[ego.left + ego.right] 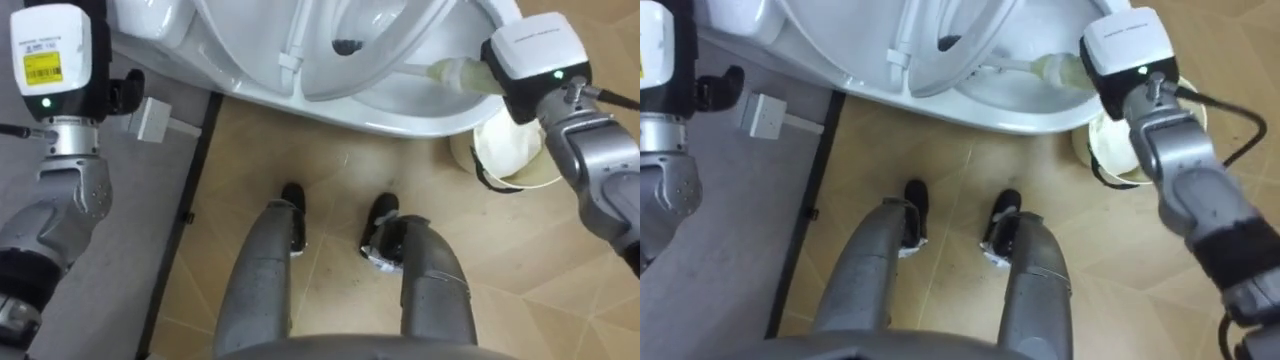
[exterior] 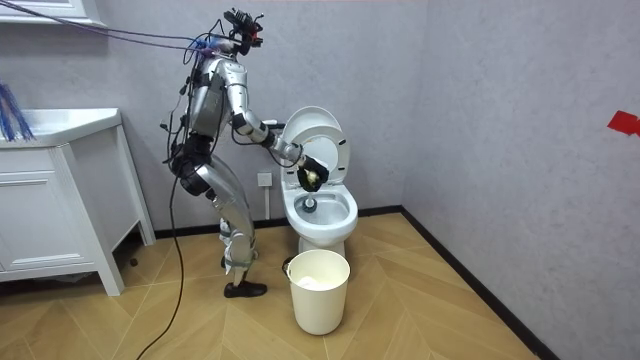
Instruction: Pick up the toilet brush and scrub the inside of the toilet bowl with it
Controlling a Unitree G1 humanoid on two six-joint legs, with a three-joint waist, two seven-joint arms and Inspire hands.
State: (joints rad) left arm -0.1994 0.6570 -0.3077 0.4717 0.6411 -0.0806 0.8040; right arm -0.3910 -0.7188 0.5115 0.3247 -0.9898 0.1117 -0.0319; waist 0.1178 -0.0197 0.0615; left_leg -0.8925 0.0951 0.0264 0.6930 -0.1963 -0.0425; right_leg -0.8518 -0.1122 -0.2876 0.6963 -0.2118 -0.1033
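A white bucket [image 1: 515, 150] stands at center right, just beside the toilet [image 1: 380, 112], whose lid [image 2: 322, 135] is up. At upper right, the right hand [image 2: 312, 173] is curled round the toilet brush [image 1: 455, 74], which reaches over the bowl. The left hand [image 1: 122, 92] is at upper left by a wall socket [image 1: 155, 118]; I cannot tell its state.

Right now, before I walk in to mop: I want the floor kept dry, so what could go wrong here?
The right hand grips the toilet brush inside the toilet bowl; pulled out fast, it could drip onto the floor. The white bucket stands close by the robot's feet, so a step might tip it. The left hand is near the wall socket and could knock it.
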